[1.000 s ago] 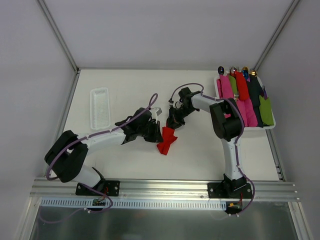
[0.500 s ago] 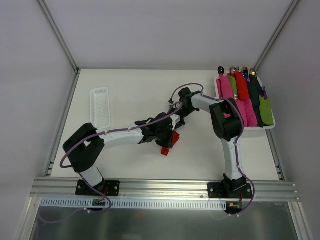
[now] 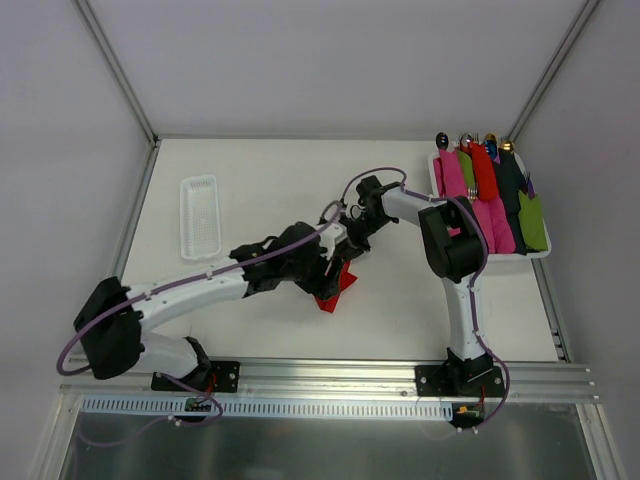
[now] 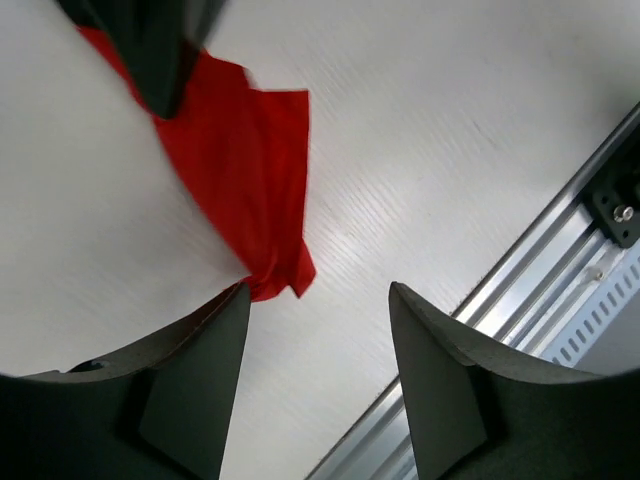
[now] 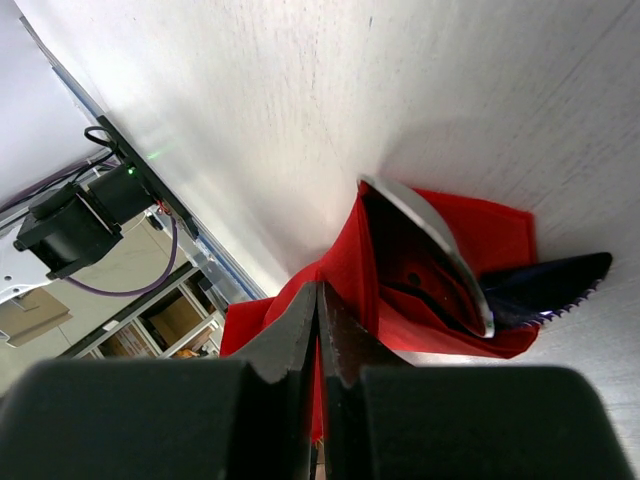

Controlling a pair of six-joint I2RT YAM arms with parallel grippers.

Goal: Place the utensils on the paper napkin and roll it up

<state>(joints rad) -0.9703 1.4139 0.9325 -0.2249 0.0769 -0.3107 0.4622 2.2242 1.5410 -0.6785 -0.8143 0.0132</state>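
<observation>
The red paper napkin [image 3: 338,290] lies bunched and folded at the table's middle. My right gripper [image 5: 318,292] is shut on an edge of the paper napkin [image 5: 400,290], which is lifted into a fold. Inside that fold shows a shiny silver utensil [image 5: 435,245] with a rounded end, and a dark serrated edge [image 5: 560,280] pokes out beside it. My left gripper [image 4: 318,292] is open just beside the napkin's [image 4: 250,170] lower corner, nothing between its fingers. In the top view the left gripper [image 3: 325,275] and the right gripper [image 3: 348,248] crowd over the napkin.
A white ribbed tray [image 3: 200,215] lies at the far left. A white tray [image 3: 540,252] at the right holds rolled pink, red, green and dark bundles. The aluminium rail [image 4: 590,195] runs along the table's near edge.
My left gripper moved right over the napkin while shut and has now opened. The napkin kept about the same bunched shape. The right gripper kept its hold.
</observation>
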